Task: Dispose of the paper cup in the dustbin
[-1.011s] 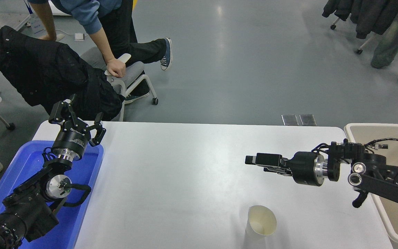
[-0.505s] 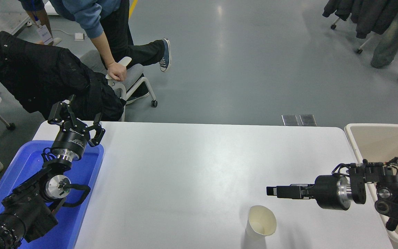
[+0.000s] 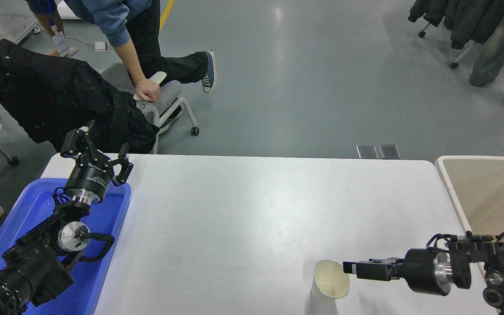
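Note:
The paper cup (image 3: 330,283) stands upright near the table's front edge, white outside, cream inside, mouth open to the camera. My right gripper (image 3: 351,270) comes in low from the right, slanting down and pointing left. Its tip is at the cup's right rim, touching or almost touching it. It is seen edge-on. The beige dustbin (image 3: 449,176) stands against the table's right end, behind the right arm. My left gripper (image 3: 98,148) is parked open over the far end of the blue tray at the lower left.
A shallow blue tray (image 3: 37,205) lies under the left arm. Beyond the table's far left corner stand a chair draped with a black jacket (image 3: 59,96) and a person (image 3: 120,26) leaning on it. Coats hang on a rack (image 3: 466,22) at the top right.
My right gripper has come down and toward the table's front edge, from mid-table height to cup level, so its tip now reaches the cup's right rim. The cup and the left arm have not moved.

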Controlling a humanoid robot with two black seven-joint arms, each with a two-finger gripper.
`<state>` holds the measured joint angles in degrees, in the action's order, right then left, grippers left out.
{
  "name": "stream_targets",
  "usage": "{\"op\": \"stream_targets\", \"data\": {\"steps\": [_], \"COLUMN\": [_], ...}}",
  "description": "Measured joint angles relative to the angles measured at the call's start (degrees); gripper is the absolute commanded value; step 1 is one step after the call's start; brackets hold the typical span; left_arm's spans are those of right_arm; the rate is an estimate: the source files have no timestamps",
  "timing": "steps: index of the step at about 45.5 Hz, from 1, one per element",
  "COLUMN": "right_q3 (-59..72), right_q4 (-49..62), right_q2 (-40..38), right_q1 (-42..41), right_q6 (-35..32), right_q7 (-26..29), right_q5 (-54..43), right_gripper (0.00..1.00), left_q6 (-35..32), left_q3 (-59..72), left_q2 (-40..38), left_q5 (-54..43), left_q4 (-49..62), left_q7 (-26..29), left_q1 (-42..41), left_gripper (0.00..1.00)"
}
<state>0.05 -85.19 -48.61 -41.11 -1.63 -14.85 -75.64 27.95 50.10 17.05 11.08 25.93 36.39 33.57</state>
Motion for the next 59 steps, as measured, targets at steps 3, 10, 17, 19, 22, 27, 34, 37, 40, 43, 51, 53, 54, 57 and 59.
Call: {"op": "stream_targets", "data": {"steps": [3,10,17,19,22,27,34,37,40,43,51,53,54,57,59], "right_q3": [-0.06,-0.15,-0.17,-0.18,-0.15,0.23,0.50,0.60,0.67,0.77,0.94,1.00,1.03,1.27,1.51], "right_q4": [0.28,1.21,2.35,2.66,3.16,3.97,4.71,4.93,5.03,5.12,5.22,5.23,5.24,5.26,5.26], "right_q2": [0.64,2.03,3.45,3.92,4.58,5.69,7.12,7.55,7.77,7.99,8.23,8.24,8.24,8.23,8.19], "right_q1": [0.50,1.52,2.40,2.64,2.90,3.22,3.58,3.64,3.64,3.64,3.34,3.24,3.20,3.02,2.82], "right_q6": [0.68,1.89,2.88,3.19,3.63,4.34,4.95,5.12,5.18,5.24,5.30,5.27,5.22,5.11,5.07], "right_q7": [0.05,0.12,0.14,0.14,0.15,0.15,0.20,0.23,0.27,0.32,0.62,0.74,0.80,1.00,1.12], "right_q5": [-0.03,-0.10,-0.19,-0.23,-0.27,-0.31,-0.33,-0.30,-0.24,-0.21,-0.13,-0.12,-0.11,-0.08,-0.08], "right_gripper": [0.99,0.99,0.97,0.96,0.96,0.95,0.91,0.86,0.86,0.84,0.68,0.67,0.66,0.55,0.50], "left_q6": [0.00,0.00,0.00,0.00,0.00,0.00,0.00,0.00,0.00,0.00,0.00,0.00,0.00,0.00,0.00], "left_q3": [0.00,0.00,0.00,0.00,0.00,0.00,0.00,0.00,0.00,0.00,0.00,0.00,0.00,0.00,0.00], "left_q2": [0.00,0.00,0.00,0.00,0.00,0.00,0.00,0.01,0.01,0.00,0.00,0.00,0.00,0.00,0.00], "left_q5": [0.00,0.00,0.00,0.00,0.00,0.00,-0.01,-0.01,-0.01,0.00,0.00,0.00,0.00,0.00,0.00], "left_q4": [0.00,0.00,0.00,0.00,0.00,0.00,0.00,0.00,0.00,0.00,0.04,0.05,0.05,0.07,0.07], "left_q7": [0.00,0.00,0.00,0.00,0.00,0.00,0.00,0.00,0.00,0.00,0.00,0.00,0.00,0.00,0.00], "left_q1": [0.00,0.00,0.00,0.00,0.00,0.05,0.08,0.08,0.08,0.08,0.08,0.08,0.08,0.08,0.08], "left_gripper": [1.00,1.00,1.00,1.00,1.00,1.00,1.00,1.00,1.00,1.00,1.00,1.00,1.00,1.00,1.00]}}
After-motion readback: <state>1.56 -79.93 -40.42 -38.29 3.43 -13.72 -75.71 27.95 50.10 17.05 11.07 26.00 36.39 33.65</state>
